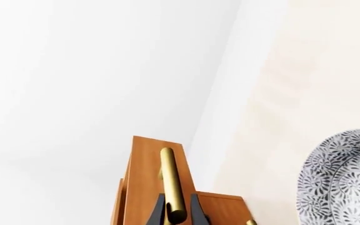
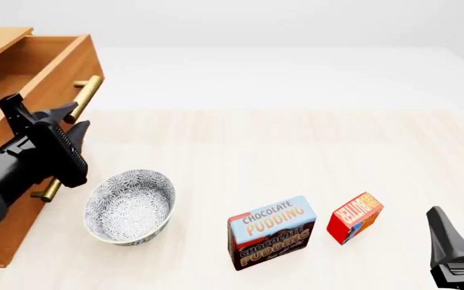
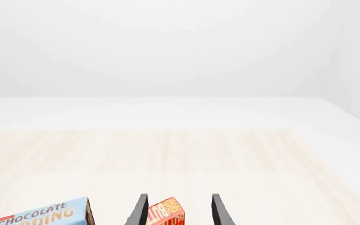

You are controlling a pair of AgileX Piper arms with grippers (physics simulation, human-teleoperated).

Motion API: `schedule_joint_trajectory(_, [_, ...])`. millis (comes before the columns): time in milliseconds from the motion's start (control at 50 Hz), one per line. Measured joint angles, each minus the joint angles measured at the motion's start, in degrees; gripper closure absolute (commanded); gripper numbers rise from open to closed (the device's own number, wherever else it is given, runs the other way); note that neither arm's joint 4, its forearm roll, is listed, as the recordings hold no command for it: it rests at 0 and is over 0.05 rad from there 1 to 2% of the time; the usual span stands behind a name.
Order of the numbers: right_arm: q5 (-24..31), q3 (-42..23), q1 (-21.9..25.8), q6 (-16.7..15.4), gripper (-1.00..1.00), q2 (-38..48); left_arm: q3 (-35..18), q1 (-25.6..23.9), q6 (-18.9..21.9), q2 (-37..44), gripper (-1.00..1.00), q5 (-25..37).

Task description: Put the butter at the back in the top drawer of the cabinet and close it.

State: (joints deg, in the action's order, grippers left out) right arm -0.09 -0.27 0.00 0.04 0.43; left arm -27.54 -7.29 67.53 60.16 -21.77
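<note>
**Left gripper on the drawer handle, butter waiting at the near edge**

Nearest of all, at the near right corner of the tabletop point(image 2: 313, 139), sits the right gripper point(image 2: 461, 232), fingers pointing up and jaws spread wide with nothing between them. The right wrist view shows the butter point(image 2: 354, 217) ahead of it: the red box lies off toward the left finger, not between the two dark fingers point(image 3: 140, 211).

The butter stands tilted near the tabletop's near edge, right of centre. Just beside it, to the left and apart from it, stands the pudding box point(image 2: 272, 231), the bigger blue-and-brown one, also upright.

Further left along the near part of the tabletop is the patterned bowl point(image 2: 128, 205), open side up, close to the cabinet point(image 2: 10, 235) at the left edge.

Up at the cabinet, the top drawer point(image 2: 34, 72) is pulled out, its wooden inside open to view. The left gripper point(image 2: 69, 125) is at the brass handle point(image 2: 87, 93). In the left wrist view the bar runs between the two dark fingers point(image 1: 157, 211), jaws straddling the handle; whether they press on it cannot be told.
</note>
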Motion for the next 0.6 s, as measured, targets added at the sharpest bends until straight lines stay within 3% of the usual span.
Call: schedule_joint_trajectory(600, [0.0, 0.0, 0.0, 0.0, -1.0, 0.0, -0.7, -3.3, -0.4, 0.7, 1.0, 0.2])
